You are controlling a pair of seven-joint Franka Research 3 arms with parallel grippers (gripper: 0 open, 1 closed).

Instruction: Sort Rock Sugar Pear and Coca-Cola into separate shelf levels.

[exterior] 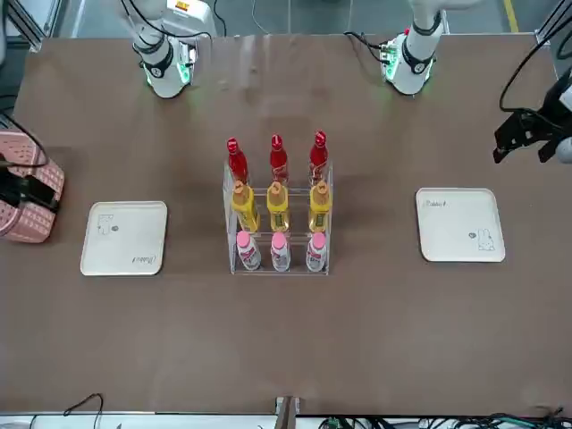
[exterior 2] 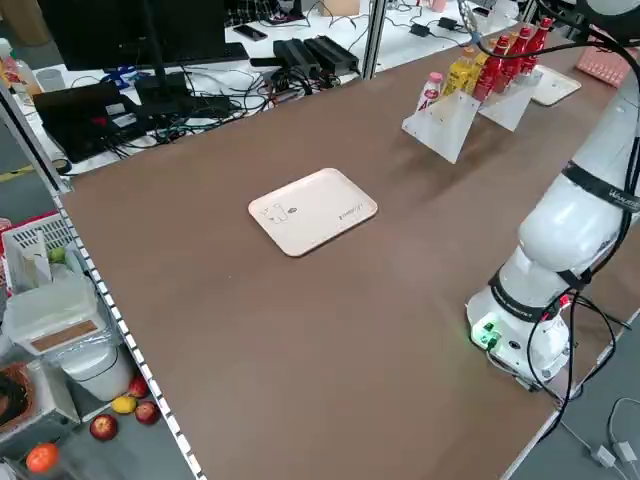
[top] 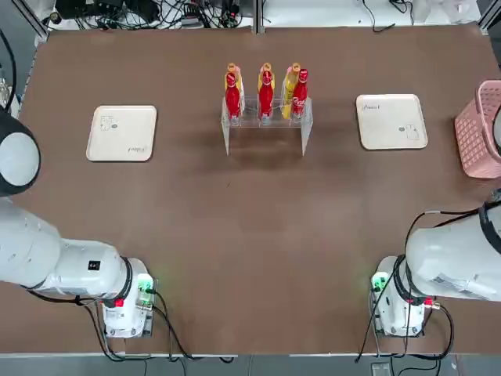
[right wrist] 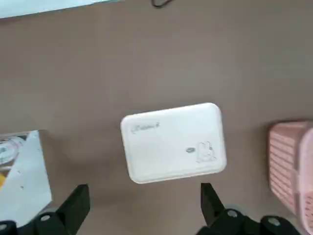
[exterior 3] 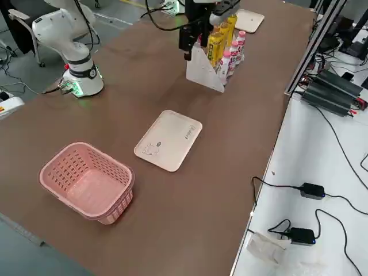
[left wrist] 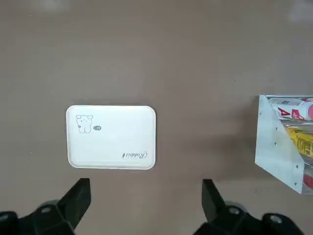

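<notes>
We hold left gripper (left wrist: 146,180) over left side of table (top: 250,235), released, pointing down; right gripper (right wrist: 145,185) over right side, likewise released.

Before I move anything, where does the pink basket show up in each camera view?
Top: pink basket, right edge, cut off.
Front: left edge, around mid-height.
Left side: upper right corner, partly hidden.
Right side: lower left, fully in frame.
Left wrist: not in it.
Right wrist: right edge, cut off.
Shared landmark: the clear bottle rack, at least partly visible in all six.
</notes>
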